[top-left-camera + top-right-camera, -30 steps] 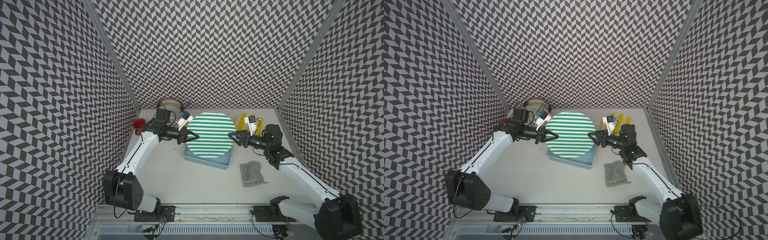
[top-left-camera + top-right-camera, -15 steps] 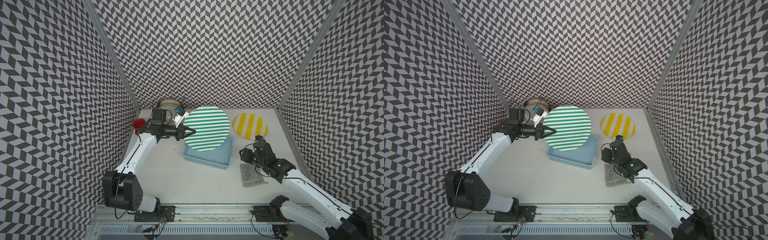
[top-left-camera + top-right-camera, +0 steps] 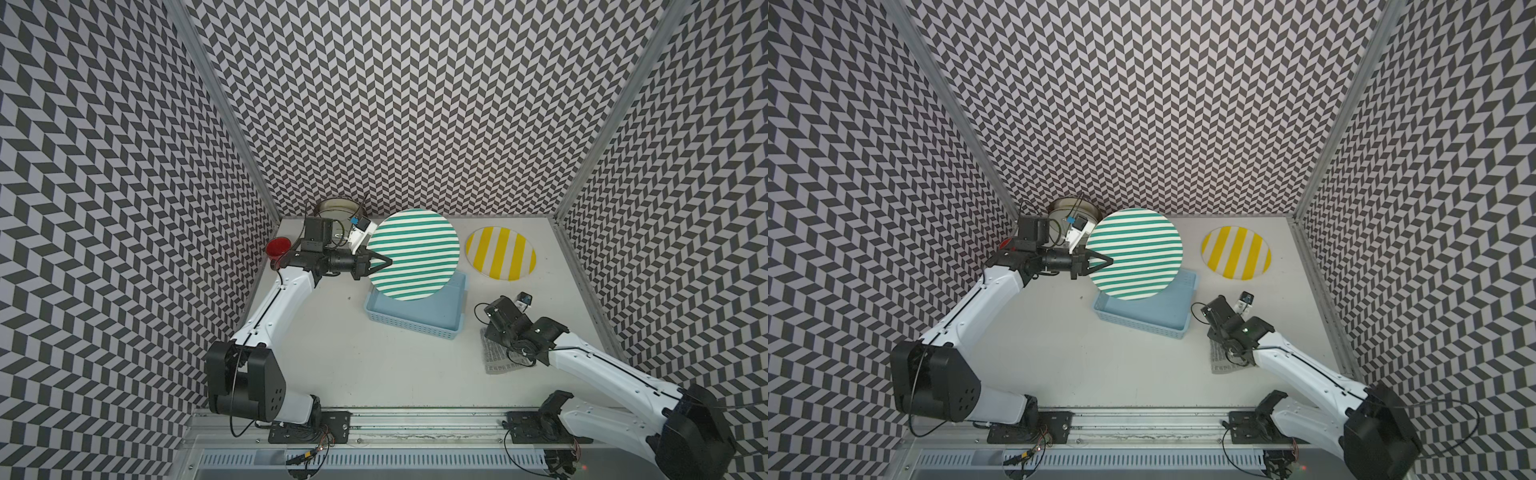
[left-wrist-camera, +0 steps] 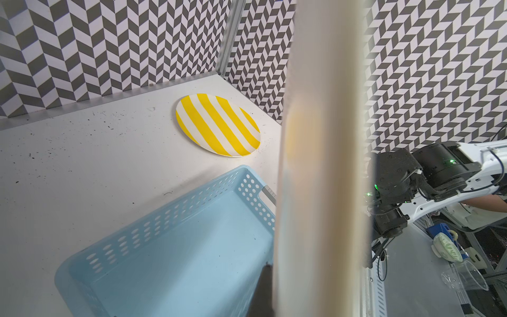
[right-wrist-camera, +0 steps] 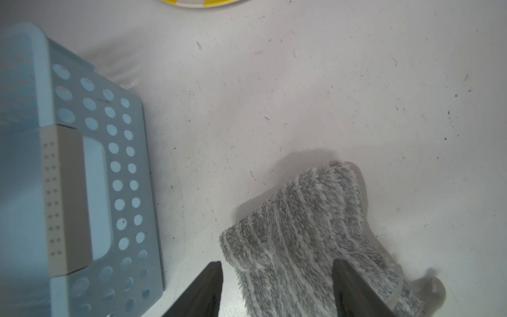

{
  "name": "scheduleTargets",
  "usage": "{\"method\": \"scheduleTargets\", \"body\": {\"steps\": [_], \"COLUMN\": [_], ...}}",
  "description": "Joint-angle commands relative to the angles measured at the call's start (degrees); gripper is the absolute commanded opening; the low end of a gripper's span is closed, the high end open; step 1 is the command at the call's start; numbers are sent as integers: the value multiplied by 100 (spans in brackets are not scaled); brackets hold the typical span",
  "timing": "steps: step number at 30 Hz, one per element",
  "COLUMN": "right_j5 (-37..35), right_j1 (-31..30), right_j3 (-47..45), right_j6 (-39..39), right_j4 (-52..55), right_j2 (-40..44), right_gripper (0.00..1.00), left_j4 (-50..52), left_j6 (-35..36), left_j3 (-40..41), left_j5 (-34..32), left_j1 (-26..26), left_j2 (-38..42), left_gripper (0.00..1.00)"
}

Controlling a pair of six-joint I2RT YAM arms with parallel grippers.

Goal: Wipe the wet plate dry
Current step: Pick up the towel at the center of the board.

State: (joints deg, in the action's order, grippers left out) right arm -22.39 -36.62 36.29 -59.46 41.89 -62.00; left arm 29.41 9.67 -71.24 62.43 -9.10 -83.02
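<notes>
Two grippers at work: the left gripper [image 3: 384, 262] is clamped tight on the rim of the green-striped plate [image 3: 415, 253], raised over the blue basket [image 3: 415, 322] at mid-desk [image 3: 332, 353]. The right gripper [image 5: 277, 271], jaws apart, straddles the grey cloth [image 5: 307, 219] lying toward the desk's right edge.

light: bright, even | shadows: soft | left wrist: plate [image 4: 321, 164] blurred
</notes>
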Motion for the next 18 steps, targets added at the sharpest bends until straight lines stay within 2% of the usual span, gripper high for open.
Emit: {"method": "scheduleTargets", "body": {"steps": [1,6,12,14,15,16,18], "right_j5": [-56,156,252,279,287,288,205], "right_j1": [-29,-29,-21,-20,-20,-18,-14], "right_j3": [-257,-868,-1051,-1008,-988,-978,-893], "right_j6": [-627,-723,-766,-728,-692,-664,-624], "right_j4": [-68,-757,-1230,-1293,-1331,-1366,-1306], "right_j2": [134,196,-419,-584,-643,-672,-616], "right_gripper": [67,67,62,53,45,35,8], "left_j4": [-338,-348,-381,-391,-398,-405,-444], "left_j6": [-53,-53,-101,-106,-114,-114,-132], "left_j3": [28,42,41,59,65,75,108], "left_j5": [282,305,339,348,348,348,336], "left_j1": [4,3,0,-3,2,2,-2], "left_j2": [173,185,186,186,184,188,200], "left_gripper": [0,0,0,0,0,0,0]}}
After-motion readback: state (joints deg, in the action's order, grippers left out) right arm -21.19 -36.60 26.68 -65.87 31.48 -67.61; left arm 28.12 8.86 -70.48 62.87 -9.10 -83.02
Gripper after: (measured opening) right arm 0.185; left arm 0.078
